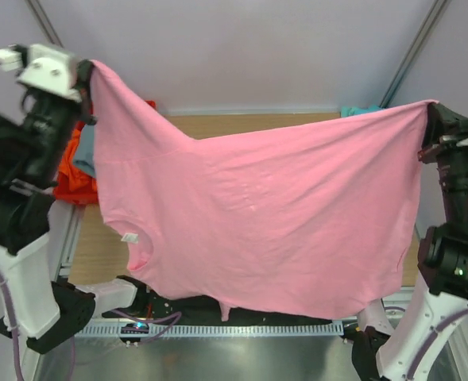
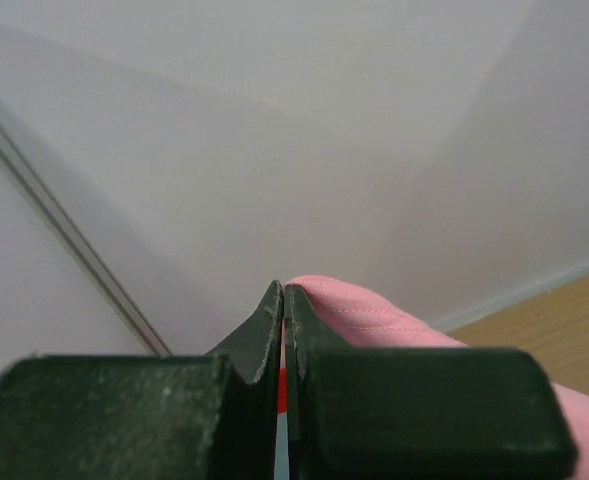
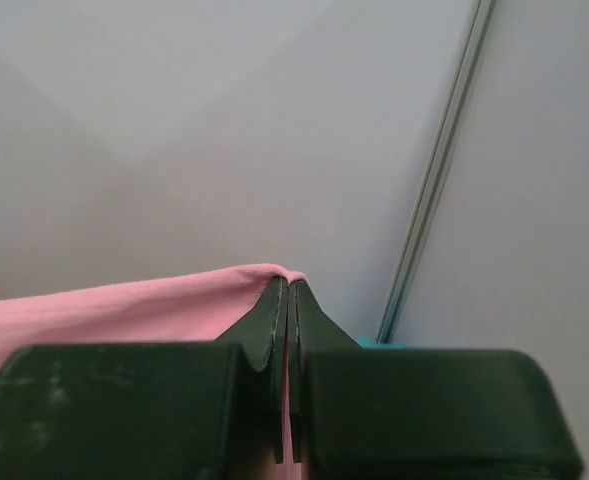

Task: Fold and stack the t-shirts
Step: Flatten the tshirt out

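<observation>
The pink t-shirt (image 1: 257, 214) hangs spread wide in the air between both arms, its neck opening at the lower left. My left gripper (image 1: 89, 73) is shut on one upper corner of it at the far left; its cloth shows beside the closed fingertips in the left wrist view (image 2: 359, 315). My right gripper (image 1: 429, 119) is shut on the other corner at the right; the cloth drapes over the fingertips in the right wrist view (image 3: 134, 300). An orange shirt (image 1: 73, 178) and a grey shirt (image 1: 85, 155) lie at the left behind the pink one. A teal shirt (image 1: 359, 110) peeks out at the back right.
The wooden table (image 1: 241, 123) shows above and beside the hanging shirt. A metal rail (image 1: 218, 327) runs along the near edge by the arm bases. Grey walls and a frame post (image 3: 439, 180) stand behind.
</observation>
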Controlling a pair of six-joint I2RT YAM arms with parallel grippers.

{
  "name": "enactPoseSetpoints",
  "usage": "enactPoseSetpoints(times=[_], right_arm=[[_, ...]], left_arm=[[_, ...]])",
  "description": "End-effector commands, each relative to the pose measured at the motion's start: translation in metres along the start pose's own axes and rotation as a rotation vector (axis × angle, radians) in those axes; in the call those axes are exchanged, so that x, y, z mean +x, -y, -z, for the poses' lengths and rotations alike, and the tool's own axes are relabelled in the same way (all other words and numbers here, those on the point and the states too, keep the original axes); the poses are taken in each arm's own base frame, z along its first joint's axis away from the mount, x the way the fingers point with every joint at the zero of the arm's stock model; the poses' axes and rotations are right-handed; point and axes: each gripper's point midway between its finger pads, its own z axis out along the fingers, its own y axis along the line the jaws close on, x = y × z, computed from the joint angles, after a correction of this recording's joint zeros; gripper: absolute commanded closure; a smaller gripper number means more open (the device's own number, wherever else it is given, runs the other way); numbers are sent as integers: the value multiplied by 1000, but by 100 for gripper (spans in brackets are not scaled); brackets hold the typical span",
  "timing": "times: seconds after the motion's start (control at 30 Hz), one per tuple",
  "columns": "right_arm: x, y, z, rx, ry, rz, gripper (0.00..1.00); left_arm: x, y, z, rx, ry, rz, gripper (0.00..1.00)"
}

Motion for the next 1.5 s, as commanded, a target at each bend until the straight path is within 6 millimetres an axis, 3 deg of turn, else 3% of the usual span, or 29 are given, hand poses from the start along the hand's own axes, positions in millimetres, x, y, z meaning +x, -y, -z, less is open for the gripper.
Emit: enactPoseSetpoints(times=[0.0, 0.03, 0.07, 0.1, 0.13, 0.17, 0.2, 0.27, 0.3, 0.37, 0.4, 0.43, 0.47, 0.5, 0.53, 0.57, 0.6, 0.7, 0.73, 1.07, 1.13, 1.17, 1.23, 1.27, 1.3, 1.37, 1.4, 1.47], right_arm=[[85, 11, -38, -12, -164, -59, 99], [114, 12, -45, -23, -223, -76, 99], [162, 9, -48, -51, -316, -112, 99], [191, 8, -50, -64, -373, -133, 99], [247, 4, -44, -78, -483, -174, 99], [279, 4, -48, -91, -530, -191, 99], [306, 1, -46, -103, -576, -205, 99], [379, -2, -39, -110, -695, -213, 99], [397, -3, -38, -117, -723, -202, 99], [441, -6, -39, -131, -789, -176, 99], [449, -9, -48, -139, -789, -154, 99], [458, -9, -52, -137, -801, -139, 99], [480, -12, -54, -141, -847, -149, 99], [485, -16, -60, -153, -854, -150, 99], [496, -16, -70, -157, -869, -154, 99], [490, -16, -77, -153, -849, -147, 99], [504, -18, -80, -153, -874, -153, 99], [513, -22, -97, -158, -872, -166, 99], [512, -26, -104, -162, -857, -160, 99], [558, -47, -131, -176, -876, -162, 99], [563, -46, -140, -167, -869, -163, 99], [575, -46, -140, -163, -888, -166, 99], [578, -41, -155, -143, -870, -153, 99], [592, -41, -154, -137, -892, -155, 99], [595, -40, -158, -129, -893, -154, 99], [597, -38, -171, -118, -886, -162, 99], [608, -39, -171, -119, -901, -166, 99], [606, -36, -184, -107, -882, -166, 99]], left_arm=[[102, 45, -60, 97, -238, -58, 100], [118, 51, -68, 104, -265, -62, 100], [142, 60, -80, 117, -310, -75, 100], [178, 74, -86, 144, -381, -93, 100], [191, 77, -96, 130, -381, -97, 100], [211, 83, -102, 136, -408, -98, 100], [250, 97, -109, 161, -477, -102, 100], [291, 108, -122, 167, -526, -102, 100], [319, 115, -135, 171, -559, -104, 100], [348, 115, -146, 159, -595, -101, 100], [377, 121, -155, 164, -632, -102, 100], [386, 122, -161, 160, -641, -105, 100], [390, 121, -170, 147, -640, -106, 100], [411, 125, -174, 149, -673, -109, 100], [412, 122, -182, 125, -669, -100, 100], [416, 123, -186, 121, -670, -93, 100], [427, 124, -189, 115, -683, -87, 100], [429, 123, -199, 95, -668, -84, 100], [438, 126, -201, 94, -679, -88, 100], [472, 133, -220, 79, -699, -106, 100], [476, 134, -223, 77, -695, -111, 100], [480, 135, -225, 76, -696, -113, 100], [497, 141, -228, 82, -711, -125, 100], [495, 138, -234, 65, -701, -129, 100], [509, 141, -234, 64, -723, -133, 100], [512, 141, -238, 55, -721, -133, 100], [517, 143, -239, 57, -727, -136, 100], [524, 144, -243, 55, -728, -134, 100]])
